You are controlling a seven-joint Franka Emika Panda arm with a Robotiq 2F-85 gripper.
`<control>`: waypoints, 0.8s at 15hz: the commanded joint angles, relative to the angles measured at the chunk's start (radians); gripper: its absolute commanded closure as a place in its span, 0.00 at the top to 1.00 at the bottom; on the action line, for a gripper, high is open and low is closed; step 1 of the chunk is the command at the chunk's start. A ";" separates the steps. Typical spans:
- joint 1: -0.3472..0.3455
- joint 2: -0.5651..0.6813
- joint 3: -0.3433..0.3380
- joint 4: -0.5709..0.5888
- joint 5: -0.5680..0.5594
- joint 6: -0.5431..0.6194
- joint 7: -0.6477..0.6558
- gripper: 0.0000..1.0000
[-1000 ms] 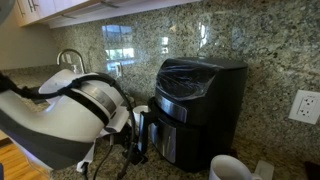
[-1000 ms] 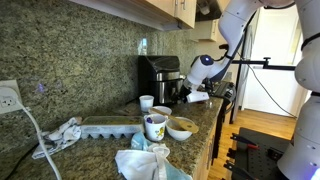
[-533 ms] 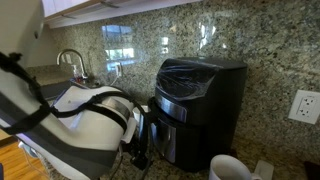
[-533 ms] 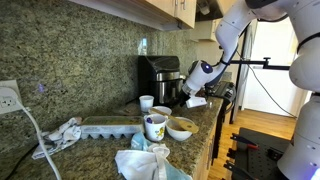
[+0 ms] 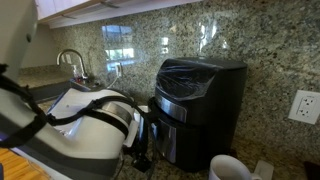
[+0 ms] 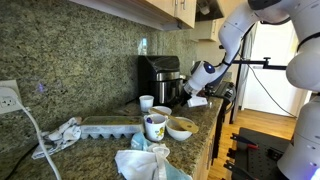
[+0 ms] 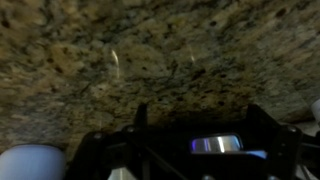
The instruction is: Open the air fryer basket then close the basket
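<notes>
The speckled granite wall fills the background in both exterior views, and the wrist view shows little beyond a blur of the same stone. The white robot arm takes up the lower near side of an exterior view and reaches in toward the air fryer, which stands on the counter against the wall. The basket forms the fryer's lower front under the silver band and seems pushed in or nearly so, though the angle is poor. The gripper is right at the basket's upright handle. It is dark against dark there, but its fingers are apart, not clamped on the handle. Further along the counter lie a grey egg carton, a crumpled pale cloth, a white bowl, a patterned mug and a small white cup. A wall outlet sits beyond the fryer.
</notes>
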State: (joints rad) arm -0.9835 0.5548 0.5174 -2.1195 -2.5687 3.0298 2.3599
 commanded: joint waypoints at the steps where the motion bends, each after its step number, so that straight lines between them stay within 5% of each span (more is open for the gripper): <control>1: -0.059 -0.032 0.074 -0.020 -0.042 -0.015 0.041 1.00; 12: -0.138 -0.127 0.158 -0.082 -0.013 -0.032 0.025 1.00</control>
State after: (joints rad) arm -1.1002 0.5082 0.6543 -2.1462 -2.5821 3.0262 2.3599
